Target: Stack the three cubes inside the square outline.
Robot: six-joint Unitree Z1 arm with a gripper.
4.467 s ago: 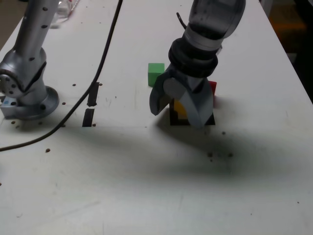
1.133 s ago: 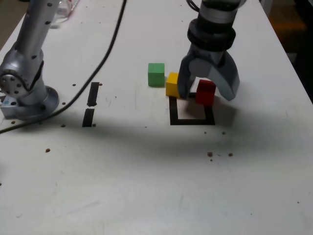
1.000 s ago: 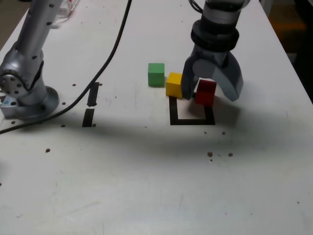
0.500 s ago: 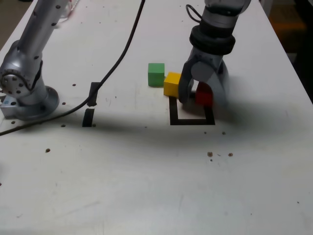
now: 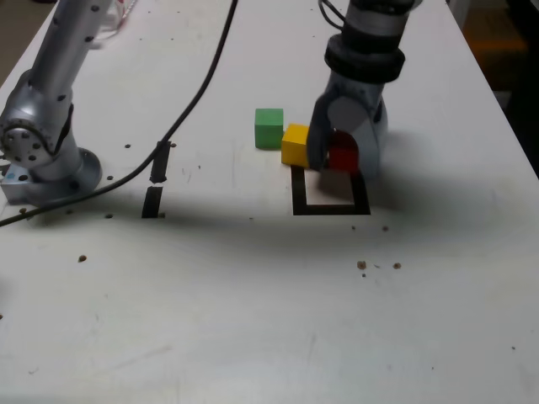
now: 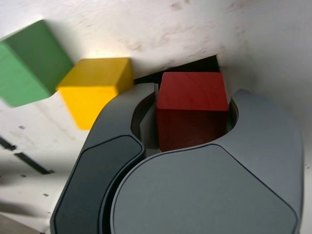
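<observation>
The hand (image 5: 341,158) is standing low over the desk (image 5: 253,295) with its two jaws closing on the red cube (image 6: 191,109); in the wrist view both jaws are pressing against the cube's sides, so it appears clamped. The cube is sitting at the far edge of the square outline (image 5: 330,196), whose white centre is lying bare. The yellow cube (image 5: 296,145) is resting just beside the hand's jaw, at the outline's far corner on the exterior view's left; the green cube (image 5: 269,128) is lying just beyond it.

Risk, as judged: the near jaw is crowding the yellow cube and may be nudging it on lifting; an off-centre grip could let the red cube twist.

Against a second ago, the jaws, then spread wide around the red cube, are now drawn in on it.
</observation>
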